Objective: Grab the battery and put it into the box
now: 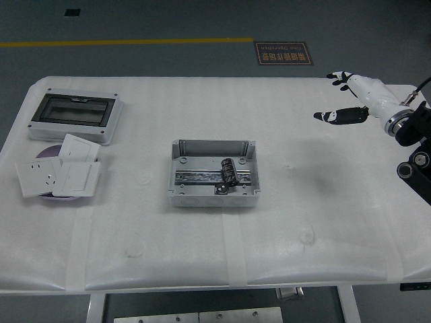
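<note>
- The dark cylindrical battery [228,172] is seen lying inside the open grey rectangular plastic box [214,173], in its right half, across the metal rail [195,176] that runs along the box floor.
- Its long axis is set roughly near-to-far, from the box's near wall toward the far wall, with a slight tilt.
- The white-and-black right hand [350,97] is held well apart from the battery, up and to the right near the far right corner of the white counter [283,222]; its fingers are spread and nothing is grasped.
- A wide bare stretch of counter is left between the box and the hand, and more lies in front of the box down to the near edge.
- At the left side, a grey enclosure with a dark window [74,116] and a pile of white switch and socket plates [59,174] are found close to the counter's left edge, well apart from the box.
</note>
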`<state>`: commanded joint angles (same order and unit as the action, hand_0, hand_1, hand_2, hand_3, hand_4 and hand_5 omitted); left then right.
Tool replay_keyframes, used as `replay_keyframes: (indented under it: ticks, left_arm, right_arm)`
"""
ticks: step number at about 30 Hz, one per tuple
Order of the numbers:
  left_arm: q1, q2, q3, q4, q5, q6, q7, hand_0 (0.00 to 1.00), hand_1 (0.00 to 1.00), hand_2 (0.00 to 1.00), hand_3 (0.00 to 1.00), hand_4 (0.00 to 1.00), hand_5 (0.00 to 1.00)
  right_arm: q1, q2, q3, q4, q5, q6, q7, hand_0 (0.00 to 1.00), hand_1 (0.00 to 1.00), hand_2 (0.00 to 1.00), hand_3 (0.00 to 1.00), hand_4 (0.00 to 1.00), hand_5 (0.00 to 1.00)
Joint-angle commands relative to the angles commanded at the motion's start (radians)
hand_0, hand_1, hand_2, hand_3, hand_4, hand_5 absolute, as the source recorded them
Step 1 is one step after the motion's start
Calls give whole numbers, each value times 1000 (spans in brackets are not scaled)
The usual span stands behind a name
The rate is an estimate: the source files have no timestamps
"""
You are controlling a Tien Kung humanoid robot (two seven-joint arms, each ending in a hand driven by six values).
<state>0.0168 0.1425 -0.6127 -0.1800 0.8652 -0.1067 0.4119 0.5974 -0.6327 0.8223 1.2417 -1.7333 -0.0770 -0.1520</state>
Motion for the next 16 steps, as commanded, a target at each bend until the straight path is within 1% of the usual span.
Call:
replay_keyframes:
  ticks: [6,12,16]
  left_arm:
    - [1,-3,6,0,-6,-2,0,688,685,590,632,579,374]
    - [2,-2,9,0,-7,-4,-1,688,685,593,632,578,370]
    - [3,-3,21,0,-19,-5,-2,688,685,593,632,578,370]
  right_arm:
    - [11,11,-41,18,-73,5,-21,947,768,831,920,929,455]
    - [13,10,-32,36,-76,5,-24,955,767,832,926,929,456]
    - [-10,14,16,39,-60,5,-23,955,767,832,926,929,456]
